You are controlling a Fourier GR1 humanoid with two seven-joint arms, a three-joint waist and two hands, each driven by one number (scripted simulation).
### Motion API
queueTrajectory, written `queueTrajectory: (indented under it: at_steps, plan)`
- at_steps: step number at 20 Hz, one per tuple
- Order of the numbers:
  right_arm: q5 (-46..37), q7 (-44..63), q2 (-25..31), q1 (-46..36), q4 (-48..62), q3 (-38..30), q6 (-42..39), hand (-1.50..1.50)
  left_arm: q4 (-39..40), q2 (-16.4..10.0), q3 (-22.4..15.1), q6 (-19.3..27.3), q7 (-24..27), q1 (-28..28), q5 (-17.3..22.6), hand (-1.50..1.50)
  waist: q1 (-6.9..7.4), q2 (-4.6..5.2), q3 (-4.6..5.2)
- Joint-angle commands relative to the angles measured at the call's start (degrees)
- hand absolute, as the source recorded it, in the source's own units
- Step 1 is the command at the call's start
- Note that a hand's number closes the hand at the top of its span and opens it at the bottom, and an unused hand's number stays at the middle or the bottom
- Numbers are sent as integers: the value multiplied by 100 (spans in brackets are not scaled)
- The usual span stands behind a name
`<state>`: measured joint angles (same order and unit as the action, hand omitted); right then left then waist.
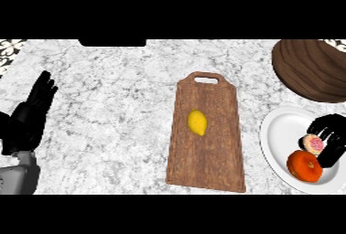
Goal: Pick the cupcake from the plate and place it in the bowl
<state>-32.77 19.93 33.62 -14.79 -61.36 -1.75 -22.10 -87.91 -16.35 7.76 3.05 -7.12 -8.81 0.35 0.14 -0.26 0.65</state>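
Observation:
A white plate (283, 132) lies at the right edge of the counter. On it sit an orange vegetable (304, 166) and, just above it, a cupcake (313, 144) with pink frosting lying on its side. My right hand (331, 137) is over the plate with its black fingers curled round the cupcake. A dark wooden bowl (310, 68) stands at the far right, above the plate. My left hand (30, 109) rests open at the left edge, fingers pointing up, far from everything.
A wooden cutting board (206, 160) with a handle hole lies in the middle of the marble counter, a yellow lemon (197, 122) on it. A dark object (111, 42) shows at the counter's far edge.

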Motion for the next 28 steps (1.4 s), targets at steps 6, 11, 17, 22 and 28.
queueTrajectory:
  at_steps: [6, 11, 17, 22, 28]
  plan:
    - [-552, -774, -342, -231, 990, -83, 957, 150, -97, 177, -8, 24, 51, 118, -101, 0, 29, 33, -69]
    - [-804, -660, -77, -163, 638, -256, 1407, 150, -254, 37, 49, 49, -191, 61, -203, 0, 1, 20, -67]
    - [-1277, -3135, -269, -747, -474, 1581, 689, 150, 40, 233, -197, -51, 27, -72, -202, 0, 255, 50, -72]
    - [-1277, -3891, 107, -714, -1141, 1355, 1255, 150, -318, 311, -154, 125, -195, 154, -229, 0, 6, -5, -69]
    - [-222, -3645, 270, -812, -2098, -66, 1440, 150, 87, 233, 36, 130, -3, -91, -208, 0, -145, -3, -63]
